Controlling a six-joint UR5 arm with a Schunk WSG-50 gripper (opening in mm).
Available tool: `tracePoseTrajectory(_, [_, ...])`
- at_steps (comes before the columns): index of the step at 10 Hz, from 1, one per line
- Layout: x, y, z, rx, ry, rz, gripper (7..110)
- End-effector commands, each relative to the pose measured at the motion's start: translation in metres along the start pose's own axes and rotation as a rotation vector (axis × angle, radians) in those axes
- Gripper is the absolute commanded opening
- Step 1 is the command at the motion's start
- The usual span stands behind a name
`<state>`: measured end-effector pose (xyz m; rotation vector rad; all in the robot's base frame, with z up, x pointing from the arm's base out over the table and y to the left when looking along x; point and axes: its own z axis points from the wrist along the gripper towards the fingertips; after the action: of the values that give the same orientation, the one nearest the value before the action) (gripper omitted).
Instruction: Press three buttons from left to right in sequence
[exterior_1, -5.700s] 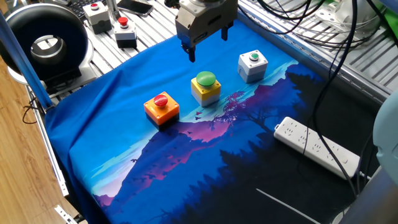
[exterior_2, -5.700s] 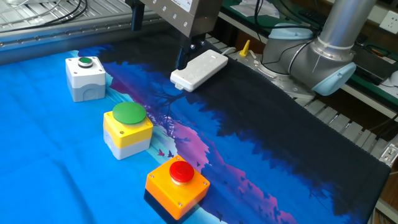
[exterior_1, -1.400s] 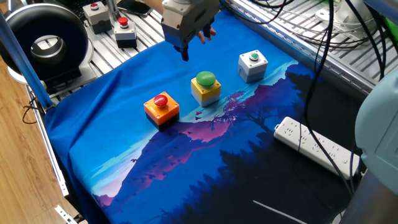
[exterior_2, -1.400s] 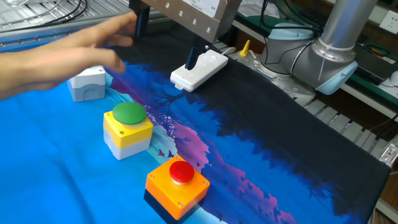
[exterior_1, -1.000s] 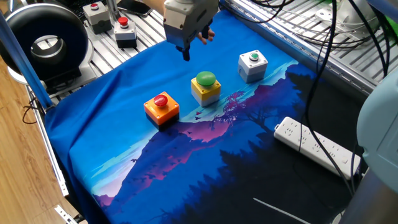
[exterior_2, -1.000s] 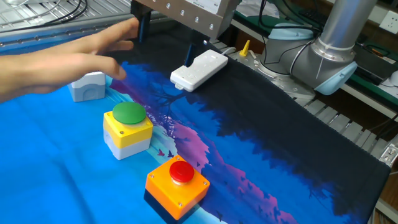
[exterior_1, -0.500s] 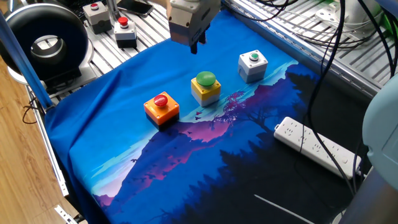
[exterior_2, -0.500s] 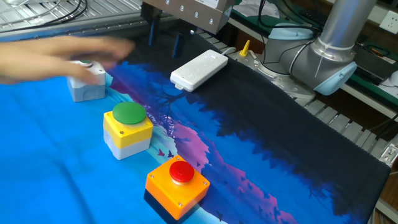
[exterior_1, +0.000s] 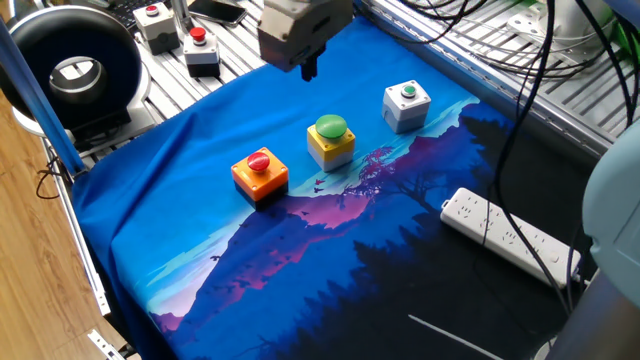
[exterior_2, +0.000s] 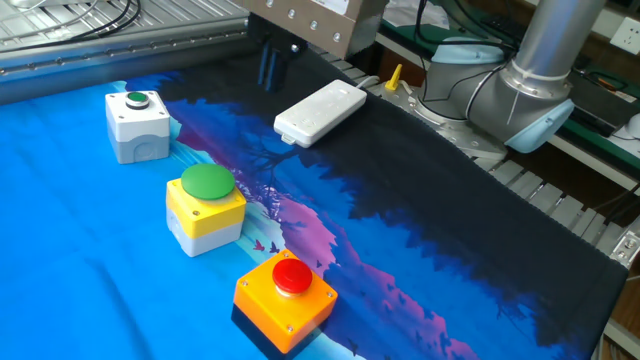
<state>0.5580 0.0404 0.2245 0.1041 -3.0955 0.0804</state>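
Observation:
Three buttons stand in a diagonal row on the blue cloth. The orange box with a red cap (exterior_1: 260, 172) (exterior_2: 286, 296) is at the left. The yellow box with a large green cap (exterior_1: 331, 141) (exterior_2: 206, 207) is in the middle. The grey-white box with a small green cap (exterior_1: 407, 105) (exterior_2: 138, 124) is at the right. My gripper (exterior_1: 306, 69) (exterior_2: 272, 66) hangs in the air behind the row, beyond the yellow box, touching nothing. Its dark fingers show together as one tip, holding nothing.
A white power strip (exterior_1: 510, 236) (exterior_2: 320, 111) lies on the dark part of the cloth. A grey box (exterior_1: 155, 22) and a black box (exterior_1: 201, 50) with red caps stand on the slatted table, next to a black round device (exterior_1: 70, 70). Cables hang at the back right.
A person's hand that reached over the grey-white box has left the view. My gripper's fingers have closed together, and the gripper has shifted slightly behind the row.

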Motion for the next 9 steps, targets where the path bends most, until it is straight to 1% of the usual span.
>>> tracePoseTrajectory(1, [0.008,0.01,-0.003,-0.002,0.046,0.128,7])
tracePoseTrajectory(2, [-0.002,0.016,0.004,-0.037,0.017,0.154,7])
tracePoseTrajectory(3, [-0.012,0.019,0.0,-0.047,-0.026,0.152,7])
tracePoseTrajectory(4, [-0.003,0.026,-0.01,-0.071,-0.011,0.137,7])
tracePoseTrajectory(5, [0.011,0.043,-0.022,-0.146,0.03,0.193,7])
tracePoseTrajectory(6, [0.006,0.045,-0.023,-0.158,0.011,0.246,7])
tracePoseTrajectory(7, [0.004,0.018,-0.017,-0.072,-0.005,0.242,7])
tracePoseTrajectory(8, [-0.01,0.014,-0.012,-0.062,-0.05,0.315,7])
tracePoseTrajectory(9, [-0.03,0.015,-0.01,-0.07,-0.12,0.36,7])
